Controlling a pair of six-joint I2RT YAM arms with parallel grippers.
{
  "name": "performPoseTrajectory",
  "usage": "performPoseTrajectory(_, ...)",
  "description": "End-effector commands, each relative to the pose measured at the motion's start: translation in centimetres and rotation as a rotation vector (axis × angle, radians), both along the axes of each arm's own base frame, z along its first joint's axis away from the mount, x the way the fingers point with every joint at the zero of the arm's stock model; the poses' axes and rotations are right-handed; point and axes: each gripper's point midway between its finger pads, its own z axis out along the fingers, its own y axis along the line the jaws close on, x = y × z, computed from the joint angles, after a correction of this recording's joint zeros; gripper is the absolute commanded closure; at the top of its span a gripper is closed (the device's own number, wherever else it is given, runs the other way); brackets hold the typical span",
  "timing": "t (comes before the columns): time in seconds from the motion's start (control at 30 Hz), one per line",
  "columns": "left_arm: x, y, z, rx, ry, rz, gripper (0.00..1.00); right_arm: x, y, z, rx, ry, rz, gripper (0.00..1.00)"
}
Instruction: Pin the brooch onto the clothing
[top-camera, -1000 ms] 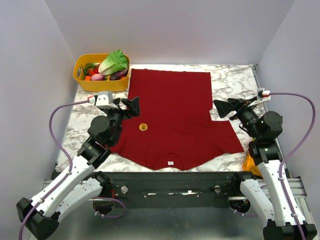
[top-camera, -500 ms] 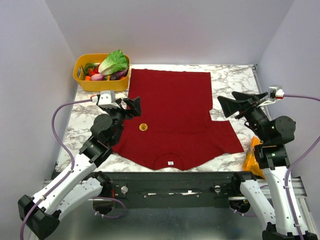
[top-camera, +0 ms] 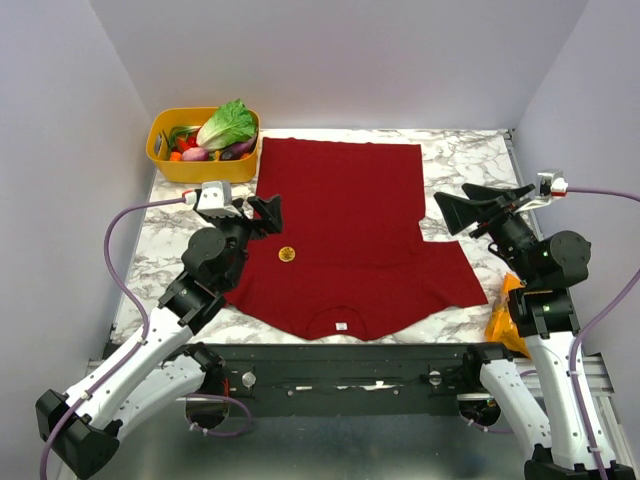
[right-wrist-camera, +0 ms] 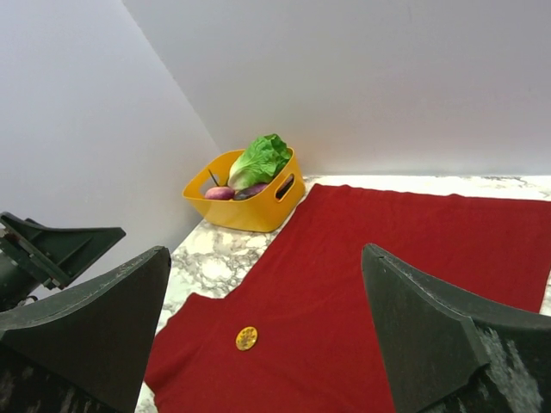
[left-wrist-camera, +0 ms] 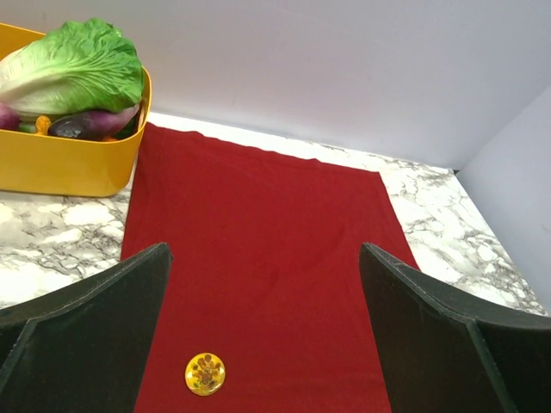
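Gold brooch [top-camera: 287,254] lies flat on red shirt [top-camera: 350,220]. Left claw [top-camera: 265,217] released, high above the table; right claw [top-camera: 450,205] released, well apart. Left wrist: brooch [left-wrist-camera: 205,374] sits low between the jaws. Right wrist: brooch [right-wrist-camera: 247,338] far ahead, left of centre.

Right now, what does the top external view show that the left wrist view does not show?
Only the top external view shows the white label at the neck of the red shirt, the orange bag and the right arm. Only the left wrist view shows the dark dots on the brooch. Both show the shirt, the brooch lying on it, the yellow basket with lettuce, and the marble table.
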Motion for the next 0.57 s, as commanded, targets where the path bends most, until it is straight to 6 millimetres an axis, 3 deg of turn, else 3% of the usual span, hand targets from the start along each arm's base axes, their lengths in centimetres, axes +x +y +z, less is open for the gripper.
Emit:
performPoseTrajectory(0.0,-0.2,0.0,1.0,-0.007,-0.028,-0.003,0.01,-0.4,0.5,0.8,0.006,-0.019,0.028,0.00)
performPoseTrajectory(0.53,0.1,-1.4,0.9,0.028,-0.048,-0.065,0.01,1.2,0.8,-0.8,0.011,0.046,0.042,0.00)
